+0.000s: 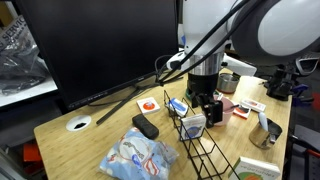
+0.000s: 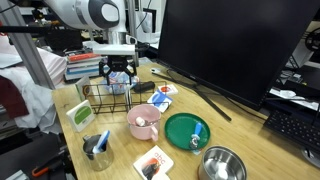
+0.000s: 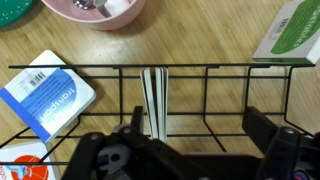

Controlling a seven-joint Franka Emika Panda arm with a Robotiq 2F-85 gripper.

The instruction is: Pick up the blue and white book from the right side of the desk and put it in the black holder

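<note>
The blue and white book (image 3: pixel 153 100) stands on edge inside the black holder (image 3: pixel 225 68), seen from above as a thin white block between the wires. It also shows in an exterior view (image 1: pixel 192 122). My gripper (image 3: pixel 195 135) hangs right over the holder with its fingers wide apart. The book is just inside the left finger, and I cannot tell if they touch. In both exterior views the gripper (image 1: pixel 205 103) (image 2: pixel 120 76) sits low over the holder (image 1: pixel 205 150) (image 2: pixel 100 100) on the wooden desk (image 1: pixel 90 145).
A blue-and-white packet (image 3: pixel 45 92) lies beside the holder. A pink mug (image 2: pixel 143 122), green plate (image 2: pixel 185 130), metal bowl (image 2: pixel 222 163) and green-covered book (image 2: pixel 80 115) surround it. A black case (image 1: pixel 145 127), plastic bag (image 1: pixel 140 155) and large monitor (image 1: pixel 100 45) stand nearby.
</note>
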